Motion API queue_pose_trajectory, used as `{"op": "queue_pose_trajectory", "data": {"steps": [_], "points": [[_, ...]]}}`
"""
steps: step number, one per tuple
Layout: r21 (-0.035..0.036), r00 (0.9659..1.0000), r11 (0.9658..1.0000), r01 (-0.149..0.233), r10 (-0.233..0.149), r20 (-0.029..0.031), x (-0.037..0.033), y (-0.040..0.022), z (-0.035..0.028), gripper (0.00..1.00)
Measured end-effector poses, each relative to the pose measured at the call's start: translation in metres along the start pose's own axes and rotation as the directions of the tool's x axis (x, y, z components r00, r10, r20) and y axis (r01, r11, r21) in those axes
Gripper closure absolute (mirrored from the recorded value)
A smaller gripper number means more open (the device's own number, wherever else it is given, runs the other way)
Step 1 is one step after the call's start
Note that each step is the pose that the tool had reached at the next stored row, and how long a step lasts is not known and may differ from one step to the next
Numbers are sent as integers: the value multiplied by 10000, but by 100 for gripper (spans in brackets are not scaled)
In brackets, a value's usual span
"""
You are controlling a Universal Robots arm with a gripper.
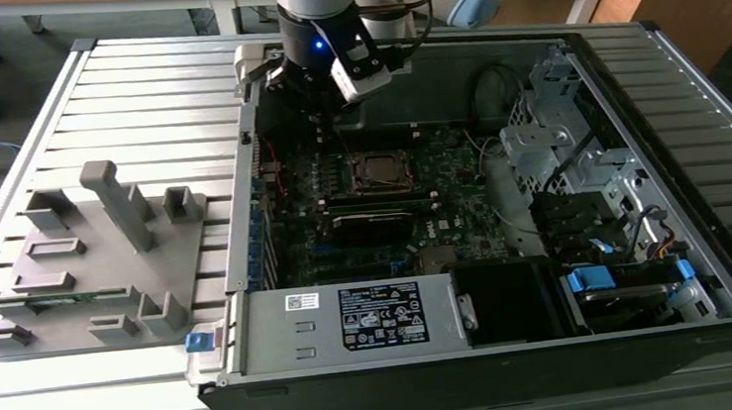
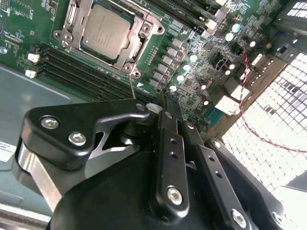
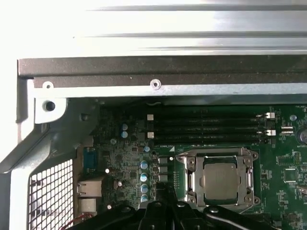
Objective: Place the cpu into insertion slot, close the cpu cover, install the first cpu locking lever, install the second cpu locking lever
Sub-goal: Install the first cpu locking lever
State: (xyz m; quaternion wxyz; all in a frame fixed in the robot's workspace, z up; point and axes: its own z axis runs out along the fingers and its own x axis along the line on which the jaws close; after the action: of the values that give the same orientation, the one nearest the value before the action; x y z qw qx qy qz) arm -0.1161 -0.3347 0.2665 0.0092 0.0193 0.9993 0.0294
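The cpu [image 3: 219, 179], a small flat square chip with a dull grey metal top, lies seated in the insertion slot [image 1: 352, 173], the square silver-rimmed socket in the far half of the green motherboard [image 1: 343, 252]. The cpu cover [image 3: 249, 178], a thin silver frame plate with a square window, lies flat over the chip's edges, and the chip's top shows through the window in both wrist views. A thin silver wire rod [image 2: 132, 86] rises from a corner of the socket frame and ends just beside the tips of the black two-fingered gripper [image 2: 160, 103]; whether they touch cannot be told. The gripper's fingers are drawn together with no gap showing between the tips, and nothing is visibly held. In the exterior view the gripper [image 1: 330, 124] hangs just beyond the far side of the socket, close to the far wall of the open black computer case [image 1: 488, 378]. Long black memory slots [image 3: 206, 127] run alongside the socket, with a row of blue-topped capacitors [image 3: 144, 175] near its corner. A grey power-supply box with a printed label [image 1: 349, 321] fills the case's near corner on the exterior view's left. The case rests on a slatted grey metal table [image 1: 145, 95], and a grey moulded fixture with upright posts [image 1: 92, 259] lies on the table to the exterior view's left of the case.
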Motion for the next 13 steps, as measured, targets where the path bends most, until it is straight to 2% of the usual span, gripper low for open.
{"op": "queue_pose_trajectory", "data": {"steps": [4,5,10,11,13], "points": [[-144,10000,9999,-22,22,-6,10,-1,5,90],[-202,10000,9998,-25,25,-8,12,-1,6,90],[-629,10000,9980,-42,41,-25,16,-2,16,90],[-682,10000,9977,-44,42,-28,16,-2,19,90],[-706,10000,9975,-46,44,-26,17,-2,25,90]]}}
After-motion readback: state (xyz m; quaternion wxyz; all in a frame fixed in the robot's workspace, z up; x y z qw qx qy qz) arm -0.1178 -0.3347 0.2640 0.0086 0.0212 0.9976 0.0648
